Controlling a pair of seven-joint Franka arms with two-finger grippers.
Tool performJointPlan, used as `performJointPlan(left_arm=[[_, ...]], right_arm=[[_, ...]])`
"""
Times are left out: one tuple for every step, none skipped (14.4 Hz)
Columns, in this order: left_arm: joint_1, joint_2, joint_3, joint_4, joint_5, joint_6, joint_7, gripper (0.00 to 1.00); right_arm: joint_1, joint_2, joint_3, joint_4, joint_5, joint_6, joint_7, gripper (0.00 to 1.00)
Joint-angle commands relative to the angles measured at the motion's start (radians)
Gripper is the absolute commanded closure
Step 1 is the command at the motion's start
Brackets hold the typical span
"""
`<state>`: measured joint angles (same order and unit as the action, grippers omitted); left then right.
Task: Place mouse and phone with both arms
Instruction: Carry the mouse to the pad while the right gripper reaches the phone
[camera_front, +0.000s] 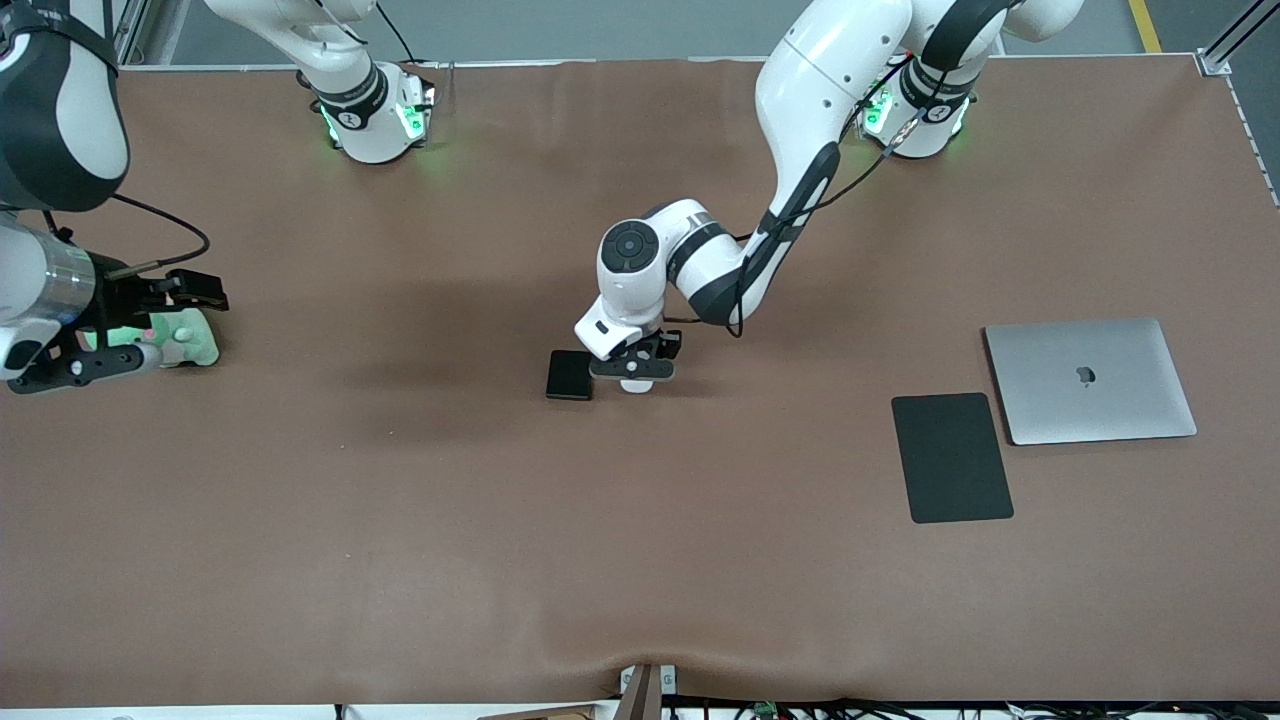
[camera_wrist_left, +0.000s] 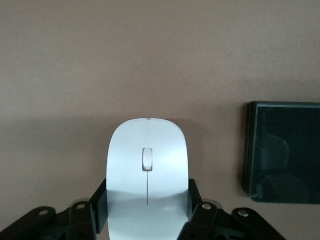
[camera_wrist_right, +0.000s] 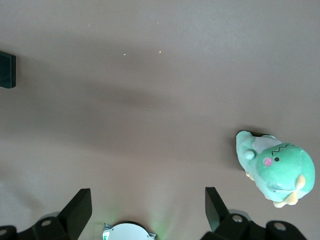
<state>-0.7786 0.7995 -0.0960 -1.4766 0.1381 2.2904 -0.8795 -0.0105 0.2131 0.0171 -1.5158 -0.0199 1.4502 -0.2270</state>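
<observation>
The white mouse (camera_wrist_left: 147, 170) is held just above the brown table, and only a sliver of it (camera_front: 636, 386) shows under the hand in the front view. My left gripper (camera_front: 633, 374) is low over the table's middle, its fingers (camera_wrist_left: 100, 200) pressed against both sides of the mouse. The black phone (camera_front: 570, 375) lies flat right beside the mouse, toward the right arm's end; it also shows in the left wrist view (camera_wrist_left: 282, 150) and at the edge of the right wrist view (camera_wrist_right: 7, 70). My right gripper (camera_front: 140, 330) is open and empty (camera_wrist_right: 147, 200), held above the table at the right arm's end.
A green and white plush toy (camera_front: 190, 340) lies on the table beside the right gripper and shows in the right wrist view (camera_wrist_right: 277, 167). A flat black mouse pad (camera_front: 950, 457) and a closed silver laptop (camera_front: 1090, 380) lie toward the left arm's end.
</observation>
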Motion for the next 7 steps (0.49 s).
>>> performJointPlan(left_arm=[[0.031,-0.114,0.001,-0.017,0.031,-0.110,0.003,1.00],[0.057,-0.144,-0.004,-0.019,0.026,-0.127,0.016,1.00],[0.087,-0.173,-0.005,-0.022,0.017,-0.143,0.025,1.00],[0.113,-0.199,-0.010,-0.022,0.012,-0.161,0.037,1.00],[0.143,-0.224,-0.011,-0.022,0.012,-0.175,0.045,1.00],[0.175,-0.247,-0.013,-0.024,0.002,-0.184,0.056,1.00],[0.211,-0.266,-0.011,-0.024,-0.023,-0.192,0.080,1.00]], right_arm=[[0.033,0.035,0.000,0.025,0.008,0.001,0.003,0.00],[0.046,0.041,0.000,0.025,0.008,0.005,0.005,0.00],[0.056,0.045,-0.002,0.025,0.009,0.021,0.005,0.00],[0.069,0.049,-0.002,0.025,0.021,0.044,0.005,0.00],[0.072,0.055,-0.002,0.025,0.038,0.053,0.006,0.00],[0.072,0.066,-0.002,0.025,0.054,0.055,0.006,0.00],[0.078,0.077,-0.002,0.025,0.078,0.055,0.017,0.00]])
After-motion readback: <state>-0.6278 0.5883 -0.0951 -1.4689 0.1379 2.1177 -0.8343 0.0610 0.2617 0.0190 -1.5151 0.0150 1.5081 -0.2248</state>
